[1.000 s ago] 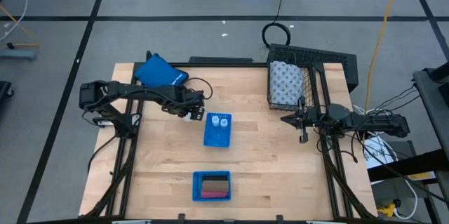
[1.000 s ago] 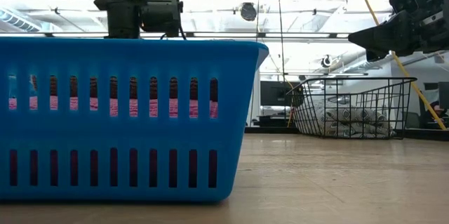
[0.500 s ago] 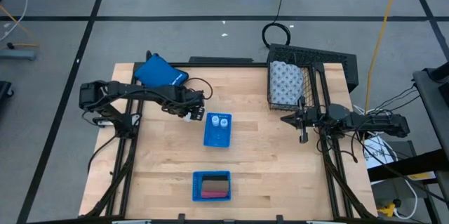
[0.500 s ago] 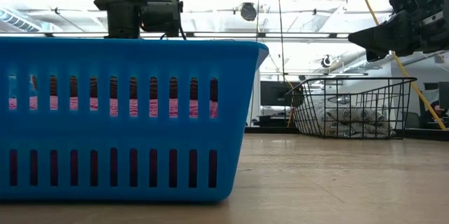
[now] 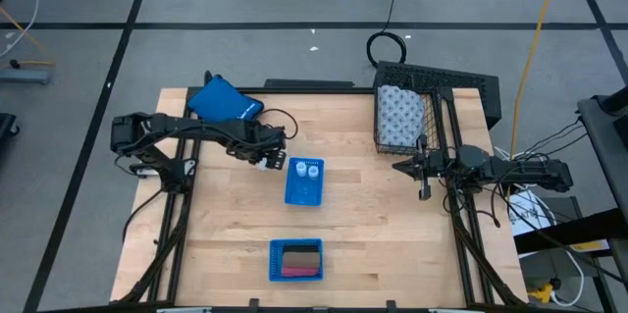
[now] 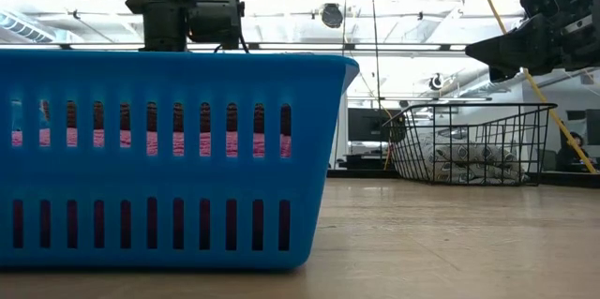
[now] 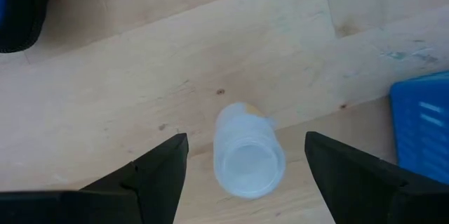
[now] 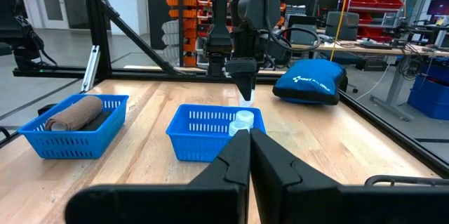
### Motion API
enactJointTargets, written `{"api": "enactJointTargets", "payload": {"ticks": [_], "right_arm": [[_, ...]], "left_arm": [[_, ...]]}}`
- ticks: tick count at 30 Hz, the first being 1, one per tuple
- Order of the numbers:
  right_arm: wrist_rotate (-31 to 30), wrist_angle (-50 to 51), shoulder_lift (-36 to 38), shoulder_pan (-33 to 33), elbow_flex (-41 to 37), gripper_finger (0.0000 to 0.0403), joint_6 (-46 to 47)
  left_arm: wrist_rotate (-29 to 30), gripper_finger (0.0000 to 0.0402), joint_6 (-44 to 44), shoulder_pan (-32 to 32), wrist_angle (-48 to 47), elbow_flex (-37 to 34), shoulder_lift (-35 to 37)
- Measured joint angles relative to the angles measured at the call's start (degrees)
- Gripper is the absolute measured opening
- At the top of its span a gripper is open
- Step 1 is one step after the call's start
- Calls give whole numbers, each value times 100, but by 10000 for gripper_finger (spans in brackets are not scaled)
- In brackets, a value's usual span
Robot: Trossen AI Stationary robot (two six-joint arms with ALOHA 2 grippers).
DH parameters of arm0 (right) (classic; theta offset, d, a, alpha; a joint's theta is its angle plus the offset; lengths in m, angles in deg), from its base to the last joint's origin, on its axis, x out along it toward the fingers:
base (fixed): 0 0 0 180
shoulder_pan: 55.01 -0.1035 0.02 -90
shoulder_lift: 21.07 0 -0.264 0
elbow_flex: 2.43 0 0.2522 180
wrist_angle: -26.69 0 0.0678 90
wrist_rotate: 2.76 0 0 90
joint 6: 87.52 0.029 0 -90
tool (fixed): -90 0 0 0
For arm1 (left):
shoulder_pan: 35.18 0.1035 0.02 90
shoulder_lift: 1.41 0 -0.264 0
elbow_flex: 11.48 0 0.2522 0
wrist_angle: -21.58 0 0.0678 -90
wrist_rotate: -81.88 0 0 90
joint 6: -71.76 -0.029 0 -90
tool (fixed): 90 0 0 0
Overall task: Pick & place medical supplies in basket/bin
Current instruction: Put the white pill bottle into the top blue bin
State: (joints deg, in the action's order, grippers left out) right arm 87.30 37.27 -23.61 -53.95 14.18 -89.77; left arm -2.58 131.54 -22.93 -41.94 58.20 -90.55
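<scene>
Nothing has moved since the earlier frames: both arms and every object sit exactly where they were a second ago.

One small white bottle (image 7: 247, 155) stands upright on the wooden worktop (image 5: 363, 215), just beside the upper blue tray (image 5: 303, 183), which holds two more bottles (image 5: 305, 168). The left end effector (image 5: 271, 154) hangs directly above that lone bottle, its fingers spread wide with the bottle centred in the gap and untouched.

The likely risk is a knock-over. The bottle looks light and narrow, so a descent that drifts off centre could let one finger strike its rim and tip or roll it. The tray wall sits close, and the nearer finger could catch on it. A shallow grip on the smooth plastic could also slip during the carry across to the upper blue tray, where the other two bottles already are.

The left arm reaches in from the left edge, wrist turned downward. The right arm stretches in from the right, its end effector (image 5: 424, 187) pressed together and empty, waiting near the basket. A lower blue tray (image 5: 296, 260) holds pink and brown cloth.
</scene>
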Motion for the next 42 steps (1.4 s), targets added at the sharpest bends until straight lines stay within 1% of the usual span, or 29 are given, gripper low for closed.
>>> {"api": "enactJointTargets", "payload": {"ticks": [5, 7, 16, 26, 35, 42], "right_arm": [[1, 0, 0, 0, 0, 0, 1], [1, -1, 0, 2, -2, 0, 1], [0, -2, 0, 2, -1, 0, 3], [1, 0, 0, 2, -2, 0, -1], [1, -1, 0, 0, -1, 0, -1], [-1, -2, 0, 2, 0, 0, -1]], "left_arm": [[-6, 295, -101, 0, -13, 0, 0], [-45, 289, -120, 0, -29, 0, 0], [-107, 226, -84, 0, -61, 0, 0], [-103, 186, -58, 0, 34, 0, 0], [-98, 166, -51, 0, 33, 0, 0], [-5, 172, -31, 0, 33, 0, 0]]}}
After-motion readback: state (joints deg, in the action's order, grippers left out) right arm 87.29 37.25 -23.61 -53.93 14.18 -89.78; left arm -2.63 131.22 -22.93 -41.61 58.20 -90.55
